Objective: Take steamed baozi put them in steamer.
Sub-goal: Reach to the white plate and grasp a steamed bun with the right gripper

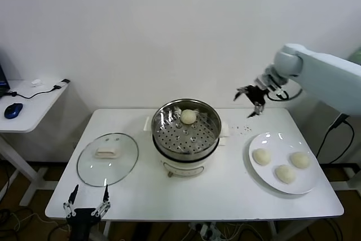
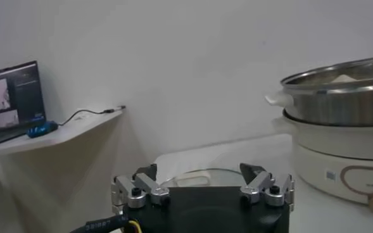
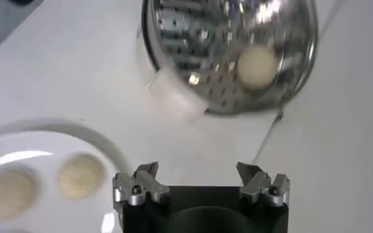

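Observation:
The steel steamer (image 1: 186, 130) stands on its white cooker base at the table's middle, with one baozi (image 1: 188, 117) inside at the back. It also shows in the right wrist view (image 3: 256, 66). Three baozi lie on the white plate (image 1: 265, 139) at the right: one (image 1: 261, 156), one (image 1: 285, 173), one (image 1: 300, 160). My right gripper (image 1: 250, 101) is open and empty, in the air between steamer and plate, above the table's back edge. My left gripper (image 1: 87, 202) is open and empty, low at the table's front left edge.
A round glass lid (image 1: 107, 158) lies flat on the table left of the steamer. A side desk (image 1: 31, 103) with a blue mouse and cables stands at the far left. The white wall is close behind the table.

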